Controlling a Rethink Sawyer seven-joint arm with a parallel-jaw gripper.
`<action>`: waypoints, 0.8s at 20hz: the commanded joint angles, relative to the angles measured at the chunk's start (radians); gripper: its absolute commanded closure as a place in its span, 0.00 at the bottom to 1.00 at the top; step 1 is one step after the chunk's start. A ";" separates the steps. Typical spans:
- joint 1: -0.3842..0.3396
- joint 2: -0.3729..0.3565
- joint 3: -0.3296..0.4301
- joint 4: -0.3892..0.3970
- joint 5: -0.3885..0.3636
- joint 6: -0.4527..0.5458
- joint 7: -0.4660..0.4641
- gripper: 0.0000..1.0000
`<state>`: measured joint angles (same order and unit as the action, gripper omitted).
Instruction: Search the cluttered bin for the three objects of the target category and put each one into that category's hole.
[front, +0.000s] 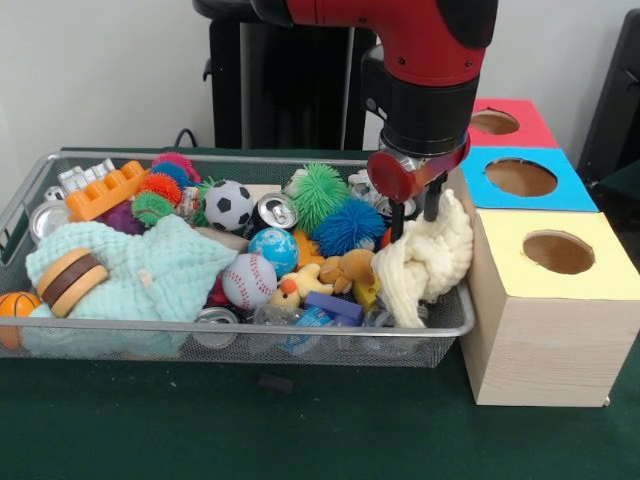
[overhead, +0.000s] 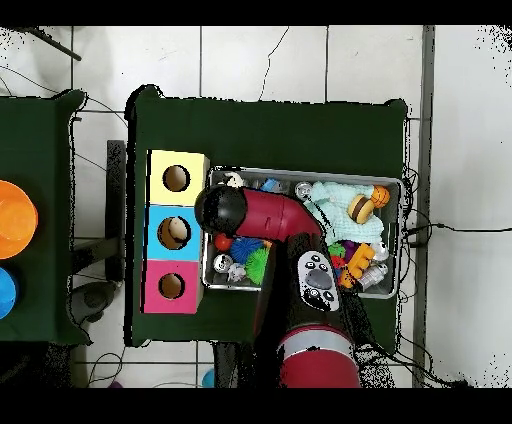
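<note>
The gripper (front: 415, 215) is open over a cream knitted cloth (front: 428, 255) at its top fold, and the cloth is lying in loose bunches over the right end of the wire bin (front: 250, 338), its lower part draping onto the toys by the rim. Pinching it high would let the soft fabric trail free of the clutter instead of dragging other things along. The cloth is sitting just beside the wooden box (front: 545, 320) with three holes, closest to the yellow hole (front: 558, 252), with the blue hole (front: 520, 177) and red hole (front: 493, 122) further back. Which hole takes fabric is not marked, so I cannot tell. A mint green cloth (front: 150, 270) is lying at the bin's left, likely another of the same kind, partly under a brown and tan toy burger. Balls and cans are crowding the middle, so the search is looking far from done
</note>
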<state>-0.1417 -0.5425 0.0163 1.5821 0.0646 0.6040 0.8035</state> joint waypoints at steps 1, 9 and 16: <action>-0.025 0.023 0.029 -0.046 0.020 0.092 0.212 0.00; -0.036 0.038 0.025 -0.144 0.014 0.179 0.188 0.00; -0.068 0.082 0.025 -0.293 -0.023 0.289 0.122 0.00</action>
<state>-0.1561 -0.5167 0.0163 1.4322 0.0621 0.7361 0.8035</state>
